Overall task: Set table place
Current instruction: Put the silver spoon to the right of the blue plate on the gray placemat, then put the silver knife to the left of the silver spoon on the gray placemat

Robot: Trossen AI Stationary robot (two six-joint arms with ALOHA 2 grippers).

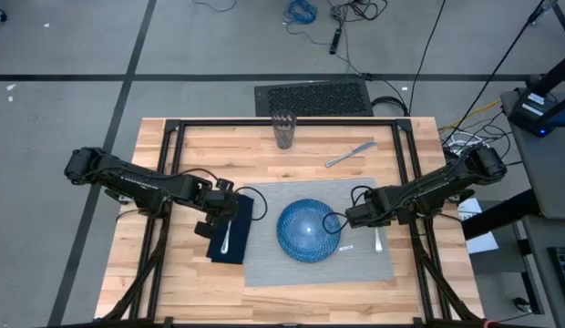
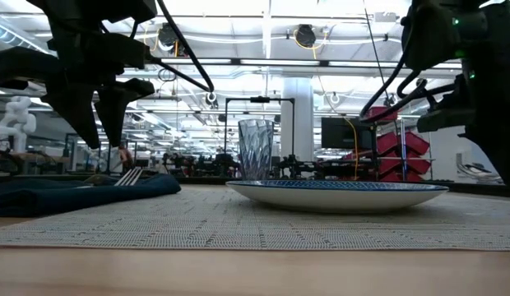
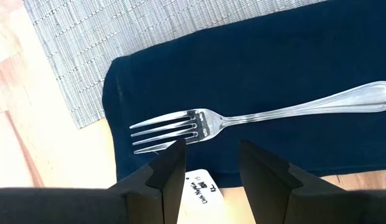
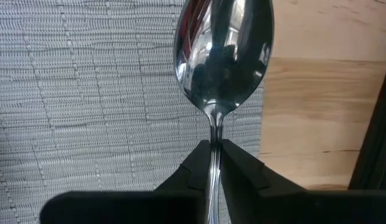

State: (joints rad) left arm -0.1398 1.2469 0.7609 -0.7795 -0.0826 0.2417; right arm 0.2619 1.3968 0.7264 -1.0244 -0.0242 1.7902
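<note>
- Your right gripper [image 4: 215, 163] is closed tight on the neck of a spoon [image 4: 223, 56]; only its wrist view shows this grip, with the bowl reaching forward past the fingertips, over the edge where the grey placemat [image 4: 87, 93] meets bare wood.
- From above, that same right gripper [image 1: 354, 217] sits just beside the blue plate [image 1: 309, 230], on the placemat's [image 1: 292, 196] side nearest that arm, and part of the spoon shows just below its fingers there.
- Your left gripper [image 3: 208, 171] stands partly open with nothing between its fingers; straight ahead of them a fork [image 3: 255, 118] lies flat on the navy napkin [image 3: 274, 62], tines closest to the fingertips.
- The overhead view adds what the wrist cannot: the napkin [image 1: 241, 239] overlaps the placemat's edge on your left arm's side, and the left gripper [image 1: 212, 219] hovers over it.
- The level view shows the left gripper's fingers [image 2: 115, 103] hanging clear above the fork tines [image 2: 128, 176], and the plate [image 2: 337, 194] resting flat on the mat.
- Well beyond both grippers, toward the table's [image 1: 182, 273] far edge, a ribbed glass [image 1: 282, 129] stands upright and a knife [image 1: 350, 154] lies on bare wood.
- The table is light planked wood in a black frame; behind it the room shows a grey floor with cables, ceiling lights and red bins [image 2: 401, 156].
</note>
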